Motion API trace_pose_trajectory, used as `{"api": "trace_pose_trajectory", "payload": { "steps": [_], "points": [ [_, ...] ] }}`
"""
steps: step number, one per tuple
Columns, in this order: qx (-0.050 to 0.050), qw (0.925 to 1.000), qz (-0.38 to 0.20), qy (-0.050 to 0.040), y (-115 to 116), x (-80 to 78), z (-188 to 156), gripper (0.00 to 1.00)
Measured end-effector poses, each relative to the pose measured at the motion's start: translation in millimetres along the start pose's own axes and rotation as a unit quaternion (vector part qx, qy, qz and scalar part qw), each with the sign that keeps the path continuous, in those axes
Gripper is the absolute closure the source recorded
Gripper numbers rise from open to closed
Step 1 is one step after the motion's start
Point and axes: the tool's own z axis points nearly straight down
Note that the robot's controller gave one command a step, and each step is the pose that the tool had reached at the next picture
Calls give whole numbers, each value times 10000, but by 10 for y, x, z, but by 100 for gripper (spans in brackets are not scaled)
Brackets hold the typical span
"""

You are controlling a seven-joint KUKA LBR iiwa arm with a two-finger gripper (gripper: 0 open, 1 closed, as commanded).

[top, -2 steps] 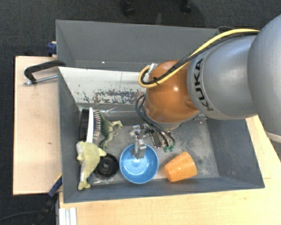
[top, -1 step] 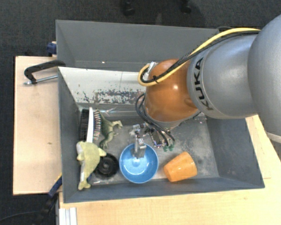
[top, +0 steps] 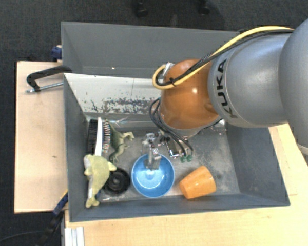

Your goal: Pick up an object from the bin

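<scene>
My gripper (top: 168,155) hangs low in the bin's front middle, open. One finger (top: 153,157) reaches down into a round blue bowl (top: 153,178); the other finger (top: 182,150) stands to the right, outside the bowl. Nothing shows between the fingers. An orange cup (top: 197,182) lies on its side just right of the bowl, near the front wall. A small black round thing (top: 117,181) lies against the bowl's left side.
On the left side of the bin lie a pale yellow soft toy (top: 96,172), a green toy dinosaur (top: 122,142) and a black-bristled brush (top: 97,136). The arm with its orange cover hangs over the bin's back right. Bare floor shows at the right.
</scene>
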Motion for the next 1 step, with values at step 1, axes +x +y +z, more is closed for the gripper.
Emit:
{"api": "trace_pose_trajectory", "payload": {
  "steps": [1],
  "points": [
    [2,10000,4,-10,6,-23,-294,100]
  ]
}}
